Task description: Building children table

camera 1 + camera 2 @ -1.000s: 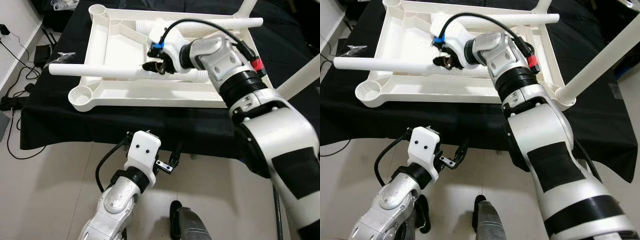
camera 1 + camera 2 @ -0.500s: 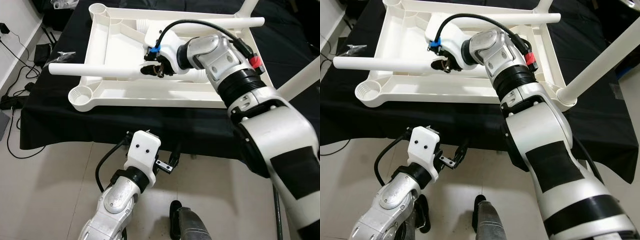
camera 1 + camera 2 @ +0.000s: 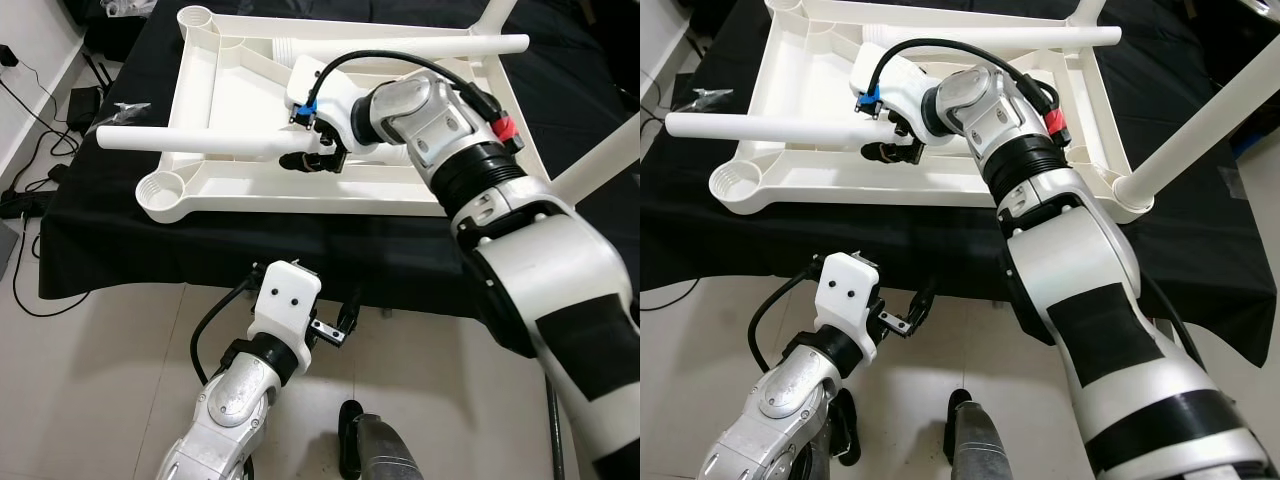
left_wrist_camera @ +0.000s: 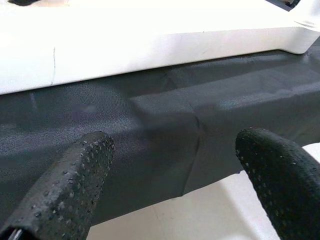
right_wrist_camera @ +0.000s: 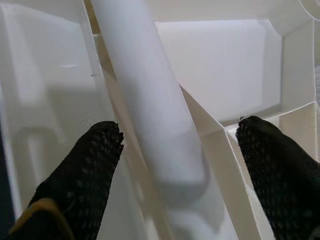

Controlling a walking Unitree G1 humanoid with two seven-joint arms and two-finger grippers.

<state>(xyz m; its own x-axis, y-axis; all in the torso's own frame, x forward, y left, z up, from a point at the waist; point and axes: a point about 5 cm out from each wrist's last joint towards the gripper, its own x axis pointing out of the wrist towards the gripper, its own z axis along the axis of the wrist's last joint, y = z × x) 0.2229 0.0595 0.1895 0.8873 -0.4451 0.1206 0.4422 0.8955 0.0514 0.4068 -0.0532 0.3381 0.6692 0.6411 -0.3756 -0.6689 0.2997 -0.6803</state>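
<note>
The white table top [image 3: 232,100] lies upside down on a black-draped surface. A loose white leg [image 3: 190,143] rests across its left half. My right gripper [image 3: 312,158] is open at that leg's inner end; in the right wrist view the leg [image 5: 150,115] runs between the two spread fingers [image 5: 80,175] without touching either. A second loose leg [image 3: 420,45] lies along the far rim. A third leg [image 3: 600,160] stands fitted at the near right corner. My left gripper [image 3: 335,322] hangs open below the front edge, facing the black cloth [image 4: 165,130].
An open leg socket [image 3: 162,190] sits at the top's near left corner, another [image 3: 197,18] at the far left. Cables and a black adapter [image 3: 82,100] lie on the floor at left. A dark shoe stands on the tiles below me.
My right gripper has shifted a little toward the near rim, lower over the loose leg's inner end. The leg and the left arm stay where they were.
</note>
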